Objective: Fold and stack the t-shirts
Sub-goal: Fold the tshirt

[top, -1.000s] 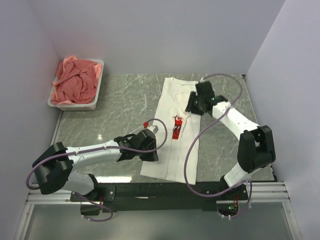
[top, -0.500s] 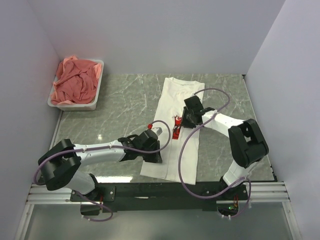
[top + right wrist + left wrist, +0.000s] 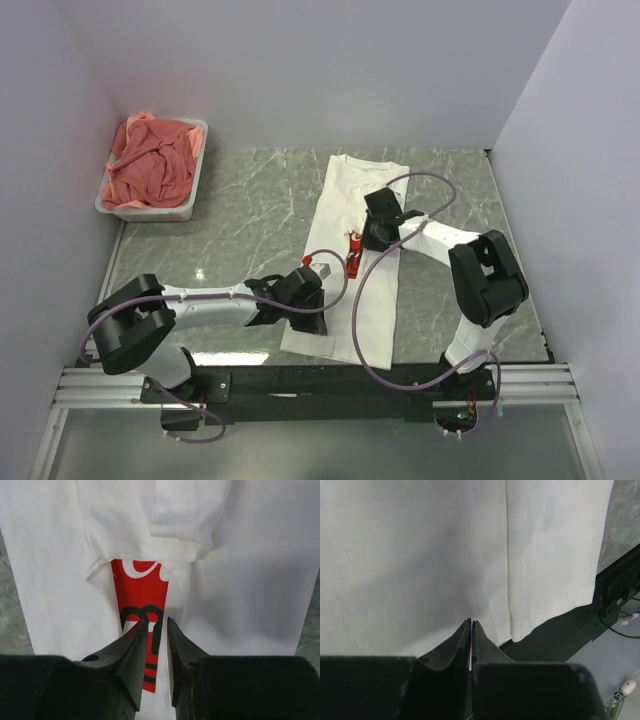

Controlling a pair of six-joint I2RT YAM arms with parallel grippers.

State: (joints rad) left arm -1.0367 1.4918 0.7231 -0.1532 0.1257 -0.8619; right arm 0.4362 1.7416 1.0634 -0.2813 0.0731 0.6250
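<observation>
Standing over the grey marbled table [image 3: 250, 200], I see the white t-shirt [image 3: 350, 180] laid out as one long strip, its sides turned in, running from the far middle of the surface to the near edge, where the hem reaches the black rail. Off in the far left corner, well apart from it, a white plastic tub [image 3: 150, 212] holds the salmon-pink t-shirts [image 3: 150, 165] in a crumpled heap. The left gripper [image 3: 471, 625] sits low at the near left corner of the strip, its fingers pressed together to a hairline slit right at the hem; whether any cloth is caught between them I cannot tell. The right gripper [image 3: 156, 622] hangs above the middle of the strip with its fingers a narrow gap apart, holding nothing, and the red chest print [image 3: 140, 595] peeks out from under a folded-in sleeve directly beneath it. The cloth looks light, thin and limp, so I'd expect it to sag and lose its side folds if lifted by one point. To my eye, pinching both hem corners through every layer and carrying them up toward the collar is the safest hold.
</observation>
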